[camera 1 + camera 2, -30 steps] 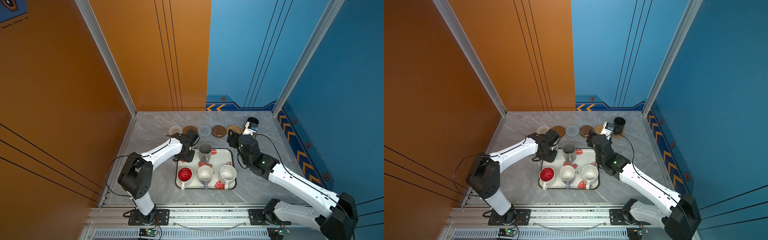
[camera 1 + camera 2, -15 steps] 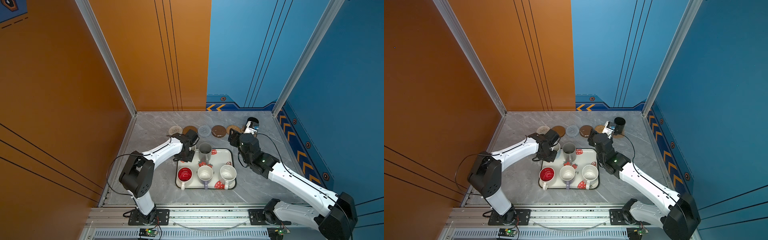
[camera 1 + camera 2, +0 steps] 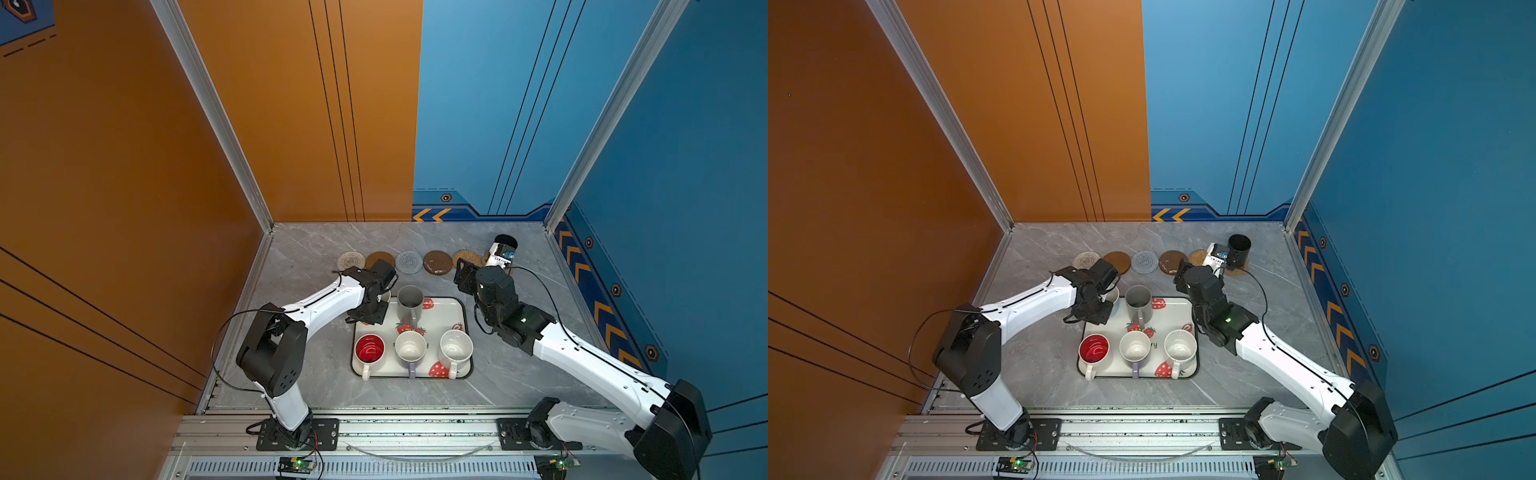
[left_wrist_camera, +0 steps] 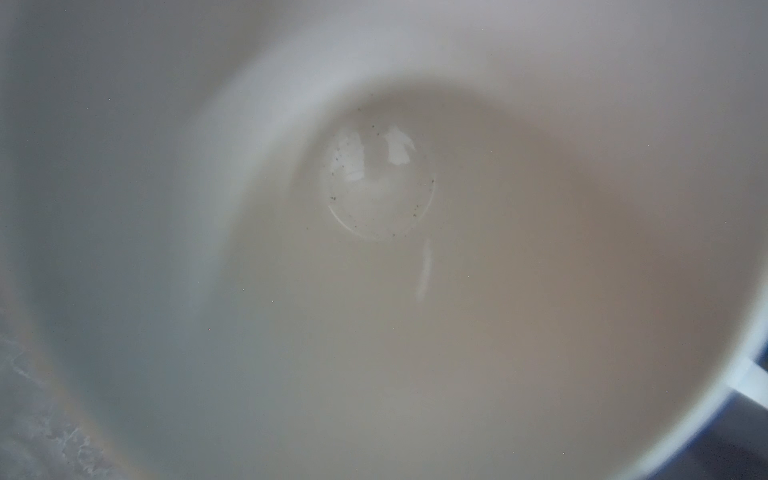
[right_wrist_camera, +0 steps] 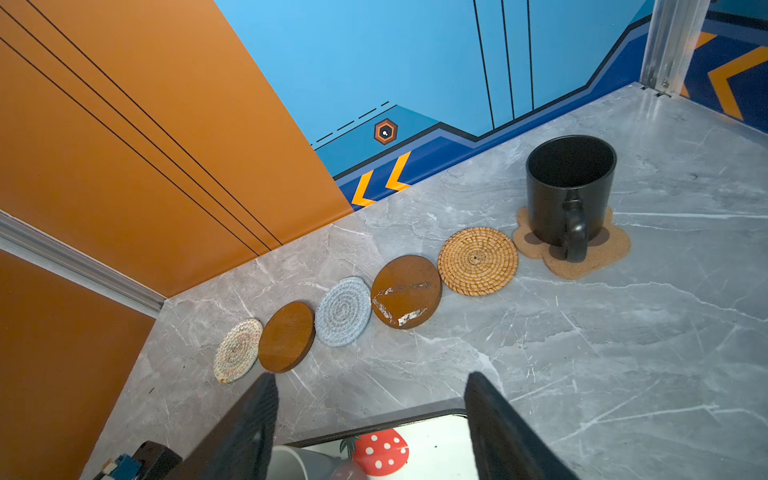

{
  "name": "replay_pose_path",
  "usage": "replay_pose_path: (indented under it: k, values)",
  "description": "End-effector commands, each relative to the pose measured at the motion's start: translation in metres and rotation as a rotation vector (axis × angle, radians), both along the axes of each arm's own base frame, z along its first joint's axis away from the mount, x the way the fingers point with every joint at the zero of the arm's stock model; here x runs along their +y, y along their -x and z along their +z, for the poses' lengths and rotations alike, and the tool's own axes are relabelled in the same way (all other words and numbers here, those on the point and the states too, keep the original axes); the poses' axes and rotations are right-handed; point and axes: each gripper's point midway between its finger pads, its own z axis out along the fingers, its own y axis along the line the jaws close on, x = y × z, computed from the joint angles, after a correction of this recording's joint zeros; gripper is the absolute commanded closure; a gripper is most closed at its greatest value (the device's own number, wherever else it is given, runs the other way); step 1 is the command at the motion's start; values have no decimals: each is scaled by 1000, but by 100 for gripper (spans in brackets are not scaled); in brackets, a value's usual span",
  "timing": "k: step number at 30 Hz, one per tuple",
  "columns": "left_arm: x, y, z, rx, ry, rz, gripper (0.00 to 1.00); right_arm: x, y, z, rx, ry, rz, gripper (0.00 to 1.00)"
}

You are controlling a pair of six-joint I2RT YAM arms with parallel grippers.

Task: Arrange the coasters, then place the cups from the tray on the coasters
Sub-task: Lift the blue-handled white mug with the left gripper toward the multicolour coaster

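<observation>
Cups (image 3: 410, 345): four stand on the tray (image 3: 451, 311), the grey cup (image 3: 410, 301) at its far edge and three along its near edge. The black cup (image 5: 569, 187) sits on the paw coaster (image 5: 598, 253) near the surface's (image 3: 316, 257) far right corner. A blue cup (image 4: 374, 270) is under our left hand (image 3: 369, 311) at the tray's far left corner; we cannot tell whether that hand grips it. Our right hand (image 5: 370, 378) is wide and empty. We judge the cups stiff, glazed, slippery and breakable, so we would pinch the wall at the rim.
</observation>
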Motion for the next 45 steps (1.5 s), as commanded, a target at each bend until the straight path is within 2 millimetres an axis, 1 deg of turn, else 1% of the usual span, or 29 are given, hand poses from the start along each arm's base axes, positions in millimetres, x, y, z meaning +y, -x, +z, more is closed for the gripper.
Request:
replay_pose_path:
  k: [1,8,16,19,25,33,41,45]
  values:
    - [2,-8,22,-79,19,18,100,1,-4,0,-1,-16,-2,30]
    - [0,-16,35,-106,48,26,100,5,-7,-2,11,-13,11,30]
    - [10,-29,50,-155,55,57,100,2,-8,-2,9,-14,6,30]
    - [15,-34,54,-173,41,73,100,0,-9,-5,14,-11,2,30]
    - [22,-44,53,-176,29,97,100,-3,-10,-6,15,-17,-2,30]
    - [30,-71,62,-211,51,134,100,-4,-11,-9,21,-24,2,30]
    - [53,-102,68,-238,49,205,100,-9,-10,-8,21,-27,-7,30]
    - [60,-118,72,-262,32,222,100,-14,-9,-9,19,-29,-17,30]
